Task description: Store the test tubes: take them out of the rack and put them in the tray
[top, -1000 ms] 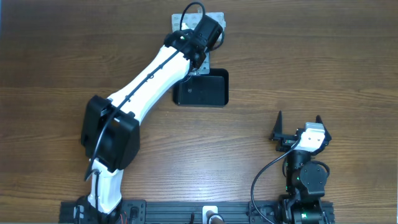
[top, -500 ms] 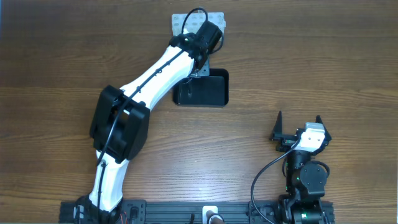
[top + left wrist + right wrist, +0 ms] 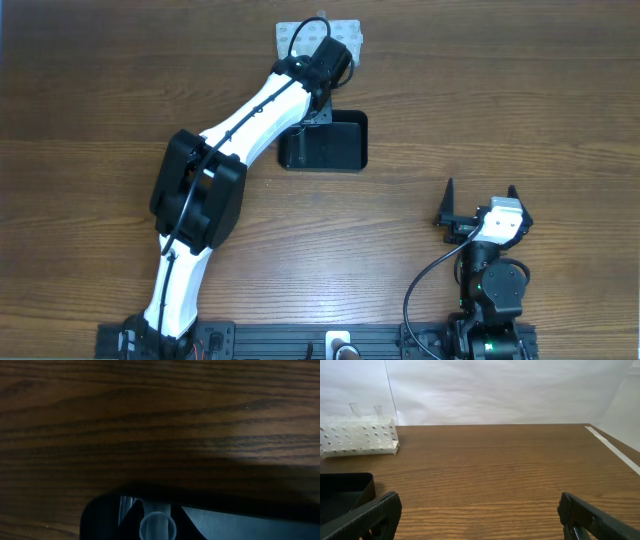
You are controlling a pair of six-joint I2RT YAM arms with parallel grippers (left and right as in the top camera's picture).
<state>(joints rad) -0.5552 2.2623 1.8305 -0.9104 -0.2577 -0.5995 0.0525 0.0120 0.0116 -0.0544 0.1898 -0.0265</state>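
The left arm [image 3: 255, 115] covers much of the rack [image 3: 347, 30] at the middle of the tabletop's [image 3: 520, 90] far edge. It stretches from the near left edge, its wrist over the gap between the rack and the black tray [image 3: 340, 145]. In shadow, the left fingers [image 3: 131, 522] look clamped on a test tube [image 3: 157, 526], seen mouth-on above a tray corner. Two more tubes [image 3: 355, 408] stand in the rack. The right gripper [image 3: 481, 195] rests near the near right edge, its fingers wide apart.
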